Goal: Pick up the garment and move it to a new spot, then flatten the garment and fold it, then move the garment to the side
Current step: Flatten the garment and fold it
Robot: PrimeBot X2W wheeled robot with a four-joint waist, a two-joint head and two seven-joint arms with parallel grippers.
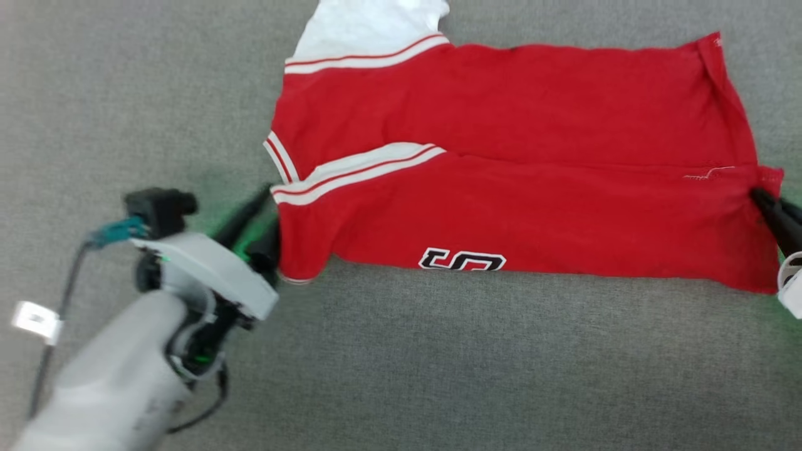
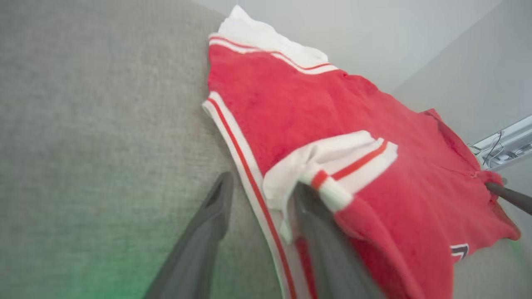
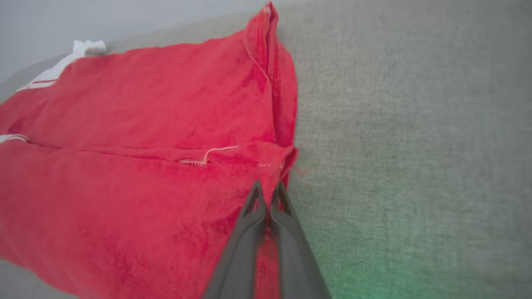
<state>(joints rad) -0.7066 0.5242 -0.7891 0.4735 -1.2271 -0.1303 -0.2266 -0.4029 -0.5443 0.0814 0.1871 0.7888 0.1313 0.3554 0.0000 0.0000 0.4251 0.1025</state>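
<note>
The garment (image 1: 501, 125) lies folded lengthwise on the grey table, red with white striped trim and a white sleeve (image 1: 369, 25) at the far end. Part of a black print (image 1: 462, 259) peeks out at its near edge. My left gripper (image 1: 270, 210) is at the garment's collar end, open. In the left wrist view the gripper (image 2: 262, 182) has its jaws spread, and a fold of the garment (image 2: 291, 108) drapes over the right finger (image 2: 324, 249). My right gripper (image 1: 759, 195) is at the hem end, and in its wrist view the gripper (image 3: 269, 185) is shut on the garment (image 3: 145, 124) at the hem corner.
The grey fabric-covered table (image 1: 438, 363) spreads all around the garment. Behind the table is a pale wall (image 2: 374, 25). A metal rail with cables (image 2: 503, 145) runs at the right of the left wrist view.
</note>
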